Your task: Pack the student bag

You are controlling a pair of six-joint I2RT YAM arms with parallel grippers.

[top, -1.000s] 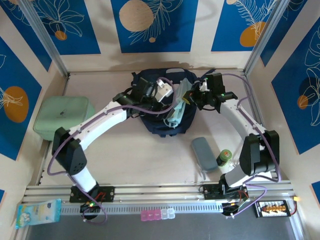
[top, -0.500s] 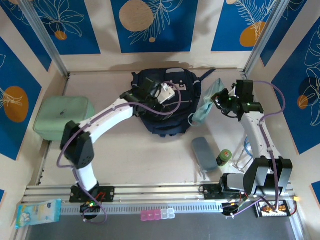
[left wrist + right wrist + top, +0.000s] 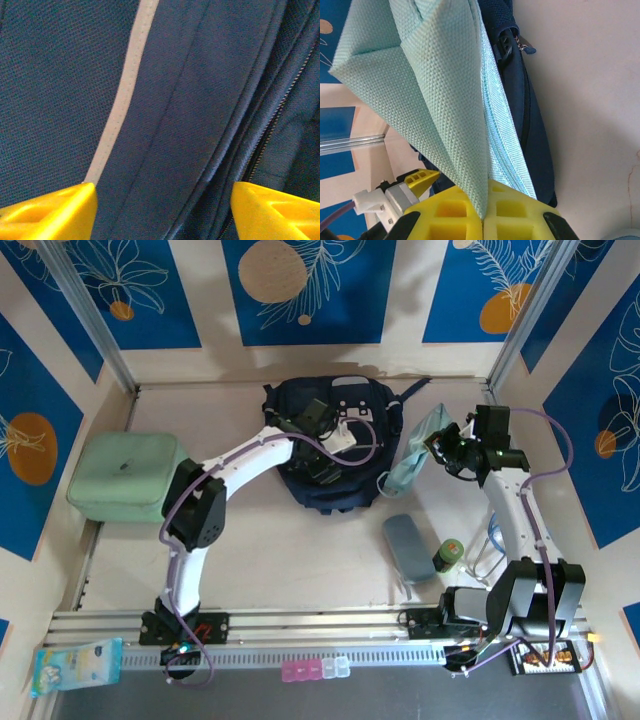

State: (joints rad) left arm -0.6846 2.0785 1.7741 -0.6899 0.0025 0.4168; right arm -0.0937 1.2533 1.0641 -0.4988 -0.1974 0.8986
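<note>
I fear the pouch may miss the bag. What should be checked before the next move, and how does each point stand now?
1. Right jaws shut on the teal pouch: ok.
2. Pouch held over the student bag: not ok, it hangs beside its right edge.
3. Left jaws gripping the bag: not ok, they stand apart at the fabric near the zipper.
4. Bag mouth open wide: cannot tell.
5. Pencil pouch and green bottle away from the bag: ok.

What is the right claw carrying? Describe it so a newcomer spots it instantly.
Find the large dark navy fabric backpack at the far middle of the table. Off its right edge, a pale teal woven fabric pouch hangs pinched in the shut right claw. Unlike the grey-blue pencil pouch lying flat nearby, it is gripped and crumpled.
</note>
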